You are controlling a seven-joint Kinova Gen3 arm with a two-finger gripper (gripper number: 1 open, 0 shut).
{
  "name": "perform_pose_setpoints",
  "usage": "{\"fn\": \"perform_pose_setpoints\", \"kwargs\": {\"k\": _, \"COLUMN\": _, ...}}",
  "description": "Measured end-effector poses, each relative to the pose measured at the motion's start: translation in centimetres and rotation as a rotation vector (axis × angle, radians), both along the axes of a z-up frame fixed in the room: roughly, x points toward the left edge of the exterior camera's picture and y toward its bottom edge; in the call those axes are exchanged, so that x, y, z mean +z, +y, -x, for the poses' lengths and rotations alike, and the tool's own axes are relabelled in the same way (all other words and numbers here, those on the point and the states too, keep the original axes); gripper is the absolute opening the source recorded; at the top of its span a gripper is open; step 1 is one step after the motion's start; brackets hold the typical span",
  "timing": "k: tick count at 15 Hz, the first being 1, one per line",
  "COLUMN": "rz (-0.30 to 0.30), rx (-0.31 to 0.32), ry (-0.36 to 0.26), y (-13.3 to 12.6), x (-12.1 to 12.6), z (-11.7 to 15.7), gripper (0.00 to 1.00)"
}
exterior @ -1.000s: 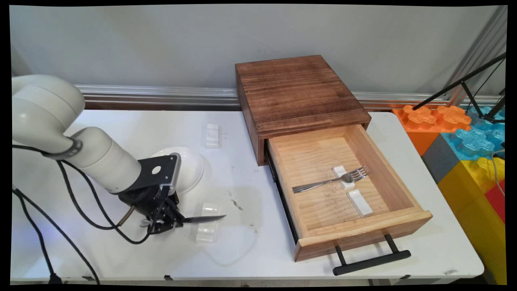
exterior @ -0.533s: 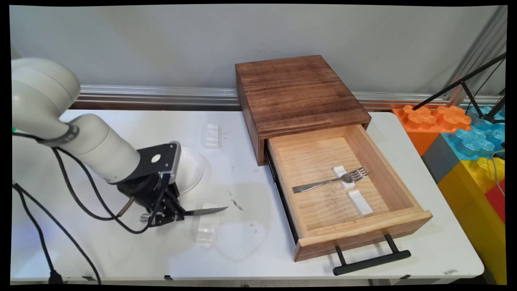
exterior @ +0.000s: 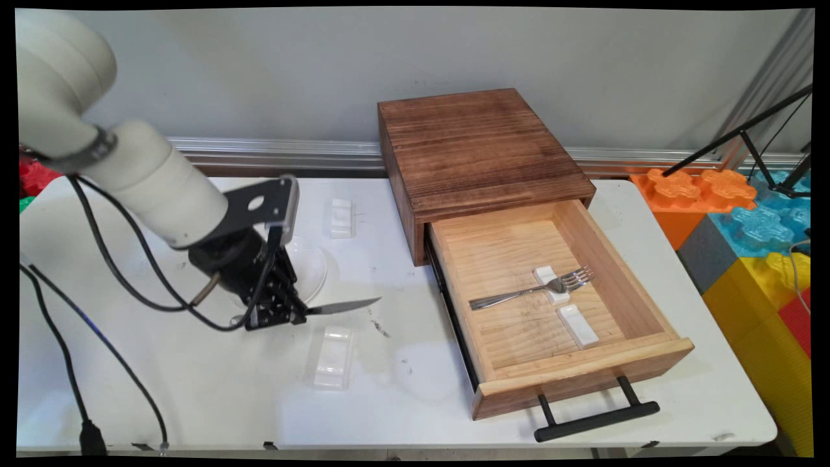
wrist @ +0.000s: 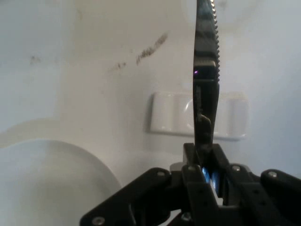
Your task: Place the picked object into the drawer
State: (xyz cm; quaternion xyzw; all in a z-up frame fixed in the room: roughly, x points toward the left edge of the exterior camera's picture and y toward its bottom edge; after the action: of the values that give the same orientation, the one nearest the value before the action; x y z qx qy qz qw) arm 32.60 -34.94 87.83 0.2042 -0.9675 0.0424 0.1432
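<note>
Since a second ago the claw (exterior: pixel 293 316) has risen off the desk (exterior: pixel 194 363), carrying the serrated knife (exterior: pixel 343 305) up with it. Its fingers are clamped on the knife's handle, blade pointing toward the open wooden drawer (exterior: pixel 551 305). Below the blade lies a white cutlery rest (exterior: pixel 332 357); a white plate (exterior: pixel 310 266) sits just behind the claw.

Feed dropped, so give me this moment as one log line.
gripper: shut on knife | knife: off table, above rest | plate: behind gripper | drawer: open, fork inside
</note>
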Motion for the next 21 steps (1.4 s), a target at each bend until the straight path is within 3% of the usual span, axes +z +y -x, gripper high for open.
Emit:
{"fn": "perform_pose_setpoints", "kwargs": {"k": 10, "rz": -0.017, "rx": 0.038, "ry": 0.056, "y": -2.1, "x": 9.4, "z": 5.6, "gripper": 0.00}}
{"fn": "perform_pose_setpoints", "kwargs": {"k": 15, "rz": -0.016, "rx": 0.046, "ry": 0.085, "y": -3.1, "x": 11.2, "z": 9.2, "gripper": 0.00}}
{"fn": "perform_pose_setpoints", "kwargs": {"k": 21, "rz": -0.010, "rx": 0.067, "ry": 0.119, "y": -4.9, "x": 10.9, "z": 14.6, "gripper": 0.00}}
